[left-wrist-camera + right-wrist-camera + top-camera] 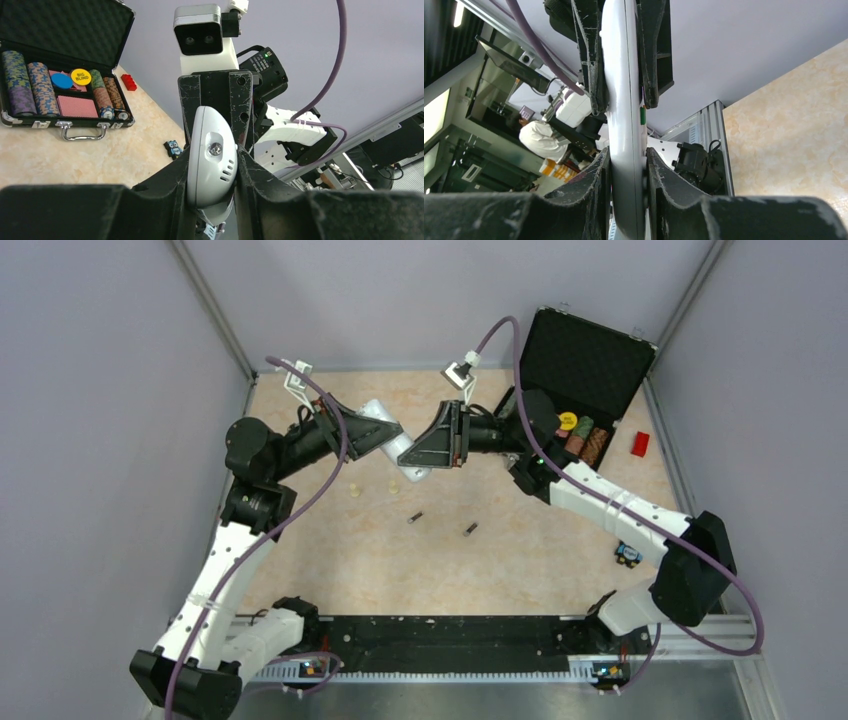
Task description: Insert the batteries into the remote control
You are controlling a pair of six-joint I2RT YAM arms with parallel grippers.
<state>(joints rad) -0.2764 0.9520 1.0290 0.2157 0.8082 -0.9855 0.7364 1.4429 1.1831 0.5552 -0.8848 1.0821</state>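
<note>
Setting: a beige marbled tabletop (500, 570) between plain grey walls, with an open poker-chip case (585, 360) at the far right.
Remote control: the remote control (212, 155) is lifted clear of the table and hangs in mid-air over the far middle, bridged between the two arms. Its rounded end faces the left wrist camera.
Left gripper: the left gripper (388, 436) has its fingers pressed against either side of one end of the remote.
Right gripper: the right gripper (415, 452) is clamped on the opposite end, with the remote seen edge-on between its fingers.
Batteries: the batteries (416, 518) (470, 530) lie loose on the table, apart from each other, nearer the arm bases than the remote, and untouched.
Compartment: whether it is open cannot be told.
Nearby: two cream pegs (353, 490) stand just below the held remote.
Risk, grip: the shell looks smooth and curved. If the arms pull or twist against each other, it could slide out of one hold.
Risk, release: neither hand is free for a battery. If one lets go while the other holds only an end, the remote may tilt or drop.
Risk, fall: a drop would probably hit the pegs or set the cylinders rolling.
</note>
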